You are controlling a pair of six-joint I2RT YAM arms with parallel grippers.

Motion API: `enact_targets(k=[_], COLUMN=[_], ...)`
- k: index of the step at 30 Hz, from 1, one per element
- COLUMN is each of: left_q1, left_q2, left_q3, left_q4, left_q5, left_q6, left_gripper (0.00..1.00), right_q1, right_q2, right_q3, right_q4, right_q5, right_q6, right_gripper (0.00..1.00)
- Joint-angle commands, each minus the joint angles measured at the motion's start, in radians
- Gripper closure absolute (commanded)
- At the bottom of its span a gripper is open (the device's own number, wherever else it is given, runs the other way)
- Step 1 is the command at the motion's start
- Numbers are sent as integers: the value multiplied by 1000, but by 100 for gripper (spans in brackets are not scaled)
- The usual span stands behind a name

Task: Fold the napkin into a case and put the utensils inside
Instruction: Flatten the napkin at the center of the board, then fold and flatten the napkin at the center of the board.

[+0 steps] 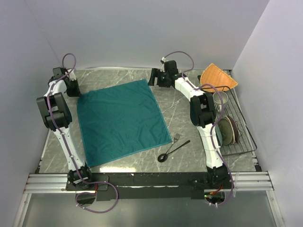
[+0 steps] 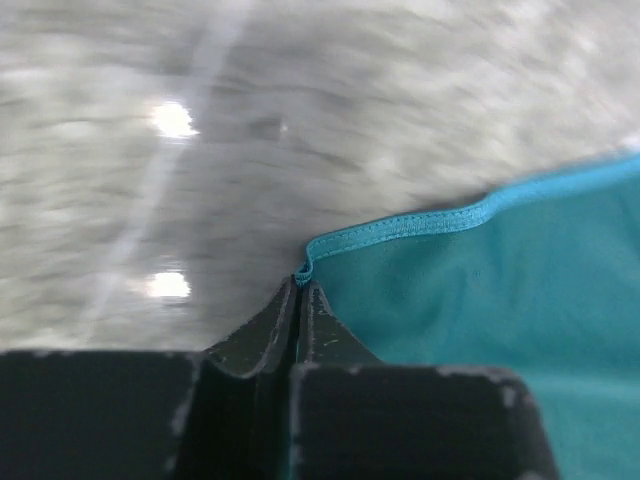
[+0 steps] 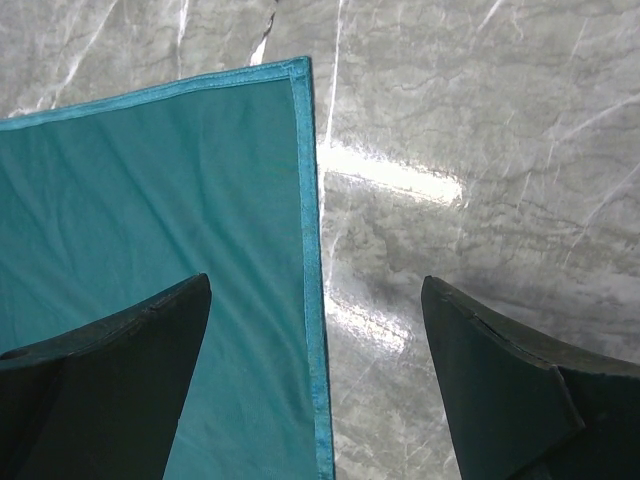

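Napkin (image 1: 120, 120) flat on table (image 1: 182, 111); left pincer (image 2: 297, 290) pinched shut on just its far-left corner tip, right pincer (image 3: 315, 283) wide open, empty, over the far-right hem, so that thin bite may slip when lifted.

Bright light; table (image 3: 390, 175) glare; left wrist view blurred, perhaps motion.

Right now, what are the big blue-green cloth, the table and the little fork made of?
The cloth looks like thin woven fabric, matte, with soft creases and a stitched hem. The table looks like grey stone or a stone-print sheet, glossy: white veins, bright light reflections. The fork looks like shiny metal, silvery, but it is too small to be sure.
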Motion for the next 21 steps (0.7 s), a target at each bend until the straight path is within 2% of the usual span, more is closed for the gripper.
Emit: enact_targets(k=[1, 6, 9, 15, 21], left_q1=[-80, -192, -234, -254, -254], left_q2=[-99, -268, -384, -599, -748], left_q3=[-52, -162, -327, -591, -831], left_q4=[-48, -95, -143, -335, -468], left_q5=[109, 145, 168, 264, 235], left_q6=[106, 283, 398, 622, 872], left_gripper=[99, 99, 99, 99, 99], right_q1=[-14, -31, -41, -54, -56], right_q2=[-89, -112, -126, -140, -160], right_q3=[-13, -36, -41, -28, -31], right_q4=[13, -1, -21, -125, -211], right_q5=[-27, -90, -127, -164, -178], right_q6=[-14, -47, -76, -182, -226], right_gripper=[6, 5, 5, 5, 7])
